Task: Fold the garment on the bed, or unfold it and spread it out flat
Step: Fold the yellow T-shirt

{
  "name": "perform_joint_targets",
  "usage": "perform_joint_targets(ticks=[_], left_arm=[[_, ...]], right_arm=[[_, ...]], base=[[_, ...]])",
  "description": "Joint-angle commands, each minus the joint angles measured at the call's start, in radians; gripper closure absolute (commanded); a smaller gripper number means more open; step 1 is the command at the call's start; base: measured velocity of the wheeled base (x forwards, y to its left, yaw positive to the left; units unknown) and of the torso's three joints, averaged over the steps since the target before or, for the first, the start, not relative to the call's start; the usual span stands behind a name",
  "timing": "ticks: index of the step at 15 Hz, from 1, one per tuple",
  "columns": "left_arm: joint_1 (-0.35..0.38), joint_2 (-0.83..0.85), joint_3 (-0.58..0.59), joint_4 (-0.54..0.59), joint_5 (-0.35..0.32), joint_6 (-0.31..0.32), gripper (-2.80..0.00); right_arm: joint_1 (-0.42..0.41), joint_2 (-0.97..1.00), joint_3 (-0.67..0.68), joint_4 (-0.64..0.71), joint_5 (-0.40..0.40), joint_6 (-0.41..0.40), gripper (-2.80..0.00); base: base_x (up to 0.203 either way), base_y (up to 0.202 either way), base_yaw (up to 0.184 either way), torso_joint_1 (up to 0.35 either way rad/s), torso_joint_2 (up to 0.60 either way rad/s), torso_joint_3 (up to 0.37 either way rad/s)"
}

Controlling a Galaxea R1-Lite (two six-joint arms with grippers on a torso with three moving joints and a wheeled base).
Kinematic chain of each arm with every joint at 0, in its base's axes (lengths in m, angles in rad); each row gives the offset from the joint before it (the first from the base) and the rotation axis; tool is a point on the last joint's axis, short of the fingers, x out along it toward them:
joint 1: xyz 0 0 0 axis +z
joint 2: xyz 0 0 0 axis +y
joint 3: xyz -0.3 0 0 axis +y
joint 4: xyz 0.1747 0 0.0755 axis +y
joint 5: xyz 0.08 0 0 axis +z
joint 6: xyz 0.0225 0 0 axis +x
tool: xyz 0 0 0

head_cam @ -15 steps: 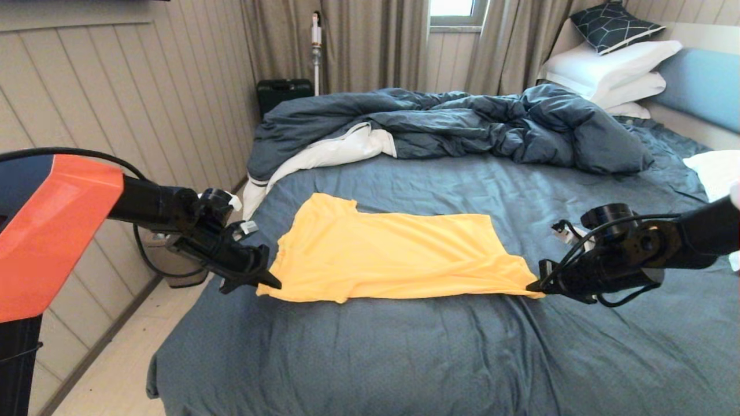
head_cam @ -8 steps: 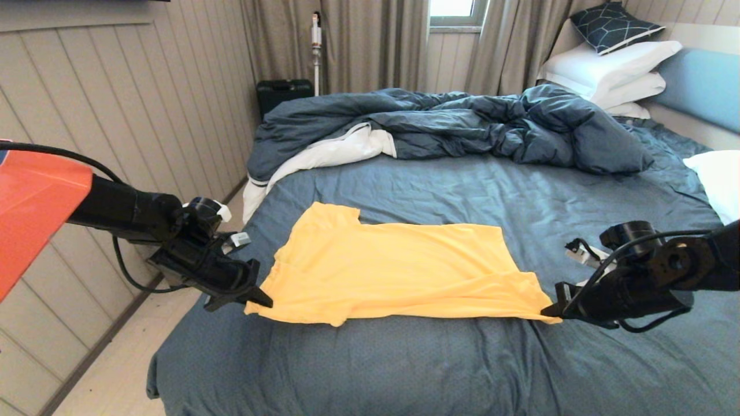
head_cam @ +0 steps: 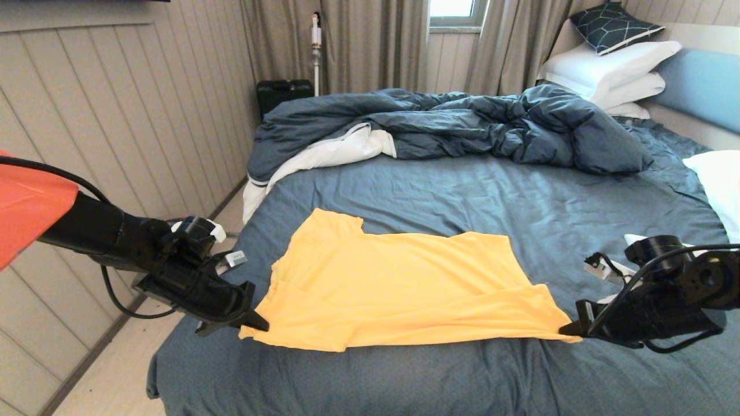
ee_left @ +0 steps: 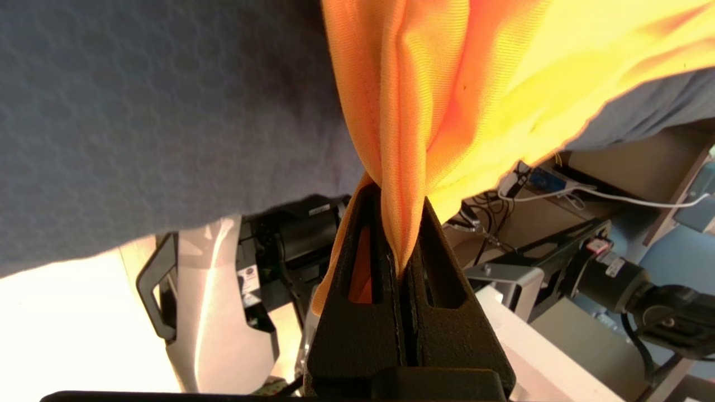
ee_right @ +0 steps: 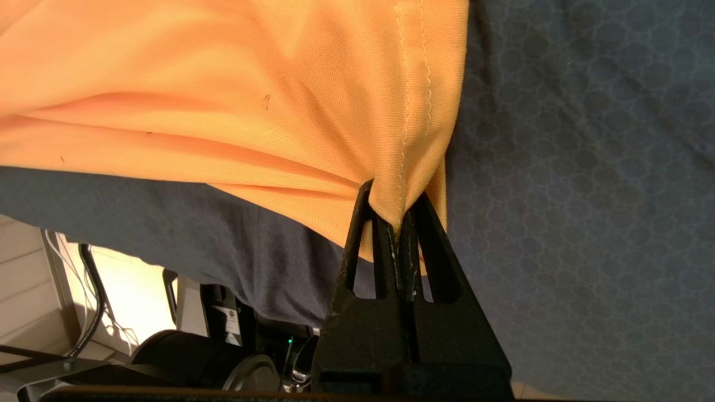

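Nearest the robot, a broad stretch of bare dark sheet runs along the front of the bed (head_cam: 370, 375), whose left edge drops to the pale floor (head_cam: 115, 375) beside the panelled wall. Just beyond that strip, the garment (head_cam: 399, 283) lies spread across the sheet, its near hem pulled taut between both arms. The left end effector (head_cam: 257, 326) is clamped tight on the near left corner, close to the bed's left edge; the right end effector (head_cam: 569, 331) is pinched closed on the near right corner, with open sheet around it. Beyond the garment is more bare sheet, then the rumpled duvet (head_cam: 462, 127) crossing the bed, with white pillows (head_cam: 613, 69) stacked at the far right by the headboard (head_cam: 702, 84).
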Motion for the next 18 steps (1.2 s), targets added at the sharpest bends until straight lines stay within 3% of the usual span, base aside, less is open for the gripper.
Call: perform_joint_targets(ticks=[1,12,13,14,18], left_arm=[[0.000,-0.019,0.012,0.003,-0.002,-0.001,0.00],[0.000,-0.021,0.079,-0.020,0.003,0.003,0.00],[0.001,-0.020,0.079,-0.031,0.003,0.003,-2.80],[0.001,-0.018,0.079,-0.039,0.005,0.003,-2.80],[0.008,-0.034,0.084,-0.041,0.005,0.000,-2.80]], right_arm=[[-0.001,-0.008,0.003,0.001,0.001,-0.001,0.00],[0.003,-0.007,0.050,-0.001,0.002,-0.050,0.00],[0.003,-0.005,0.052,-0.002,0.000,-0.053,0.00],[0.002,0.000,0.050,-0.002,0.000,-0.053,-2.80],[-0.001,0.003,0.036,-0.004,0.000,-0.051,-2.80]], base=[[0.000,0.000,0.000,0.000,0.00,0.000],[0.000,0.000,0.000,0.000,0.00,0.000],[0.000,0.000,0.000,0.000,0.00,0.000],[0.000,0.000,0.000,0.000,0.00,0.000],[0.000,0.000,0.000,0.000,0.00,0.000]])
